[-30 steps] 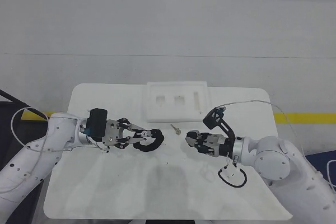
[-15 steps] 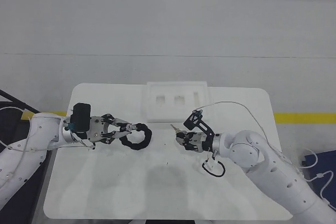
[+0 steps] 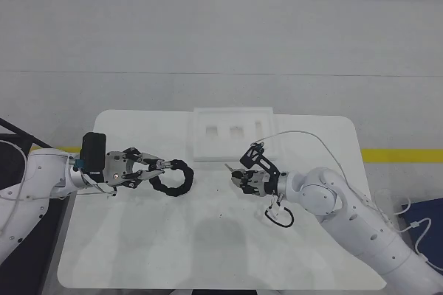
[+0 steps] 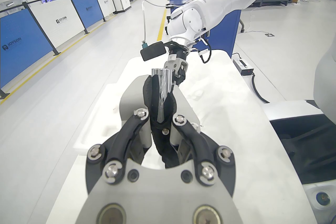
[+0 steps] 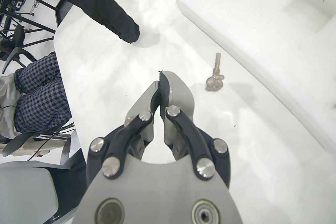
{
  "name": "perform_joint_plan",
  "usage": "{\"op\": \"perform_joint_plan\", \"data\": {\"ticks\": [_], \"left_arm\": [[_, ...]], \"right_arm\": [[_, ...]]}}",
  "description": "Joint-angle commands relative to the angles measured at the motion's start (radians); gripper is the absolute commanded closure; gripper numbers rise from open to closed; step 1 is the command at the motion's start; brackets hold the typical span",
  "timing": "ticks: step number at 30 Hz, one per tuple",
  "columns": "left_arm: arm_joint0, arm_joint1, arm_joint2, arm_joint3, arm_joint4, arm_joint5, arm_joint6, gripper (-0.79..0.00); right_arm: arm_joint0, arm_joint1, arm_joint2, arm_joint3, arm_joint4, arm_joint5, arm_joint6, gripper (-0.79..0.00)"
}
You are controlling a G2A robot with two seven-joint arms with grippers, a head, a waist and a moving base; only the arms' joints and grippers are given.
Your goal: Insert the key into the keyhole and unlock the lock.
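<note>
- My left gripper (image 3: 154,164) is clamped on the black fabric-sleeved cable lock (image 3: 175,182). The lock's bright metal barrel (image 4: 163,83) stands up between my fingers.
- The lock's loop curls just right of that gripper, over the left half of the white table (image 3: 207,243).
- My right gripper (image 5: 159,82) is pinched together on nothing, at mid-table, just near and right of the small silver key (image 5: 215,75).
- The key lies flat on the table, free of both grippers, just beside the near edge of the white foam tray (image 5: 262,51).

left claw (image 4: 161,99) gripping; right claw (image 5: 159,80) pinched shut, empty.
</note>
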Motion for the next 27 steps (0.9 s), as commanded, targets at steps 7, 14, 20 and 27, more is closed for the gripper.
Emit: {"op": "perform_joint_plan", "data": {"ticks": [7, 14, 20, 27], "left_arm": [[0.018, -0.003, 0.014, -0.016, -0.029, 0.004, 0.004, 0.000], [0.023, -0.005, 0.016, -0.023, -0.039, 0.008, 0.008, 0.000], [0.023, -0.005, 0.016, -0.023, -0.039, 0.008, 0.008, 0.000], [0.023, -0.005, 0.016, -0.023, -0.039, 0.008, 0.008, 0.000]], "right_arm": [[0.055, -0.022, -0.031, 0.098, -0.129, -0.180, -0.058, 0.000], [0.151, -0.072, -0.106, 0.266, -0.236, -0.337, -0.157, -0.034], [0.218, -0.116, -0.160, 0.389, -0.321, -0.398, -0.212, -0.329], [0.263, -0.161, -0.210, 0.469, -0.403, -0.412, -0.245, -0.323]]}}
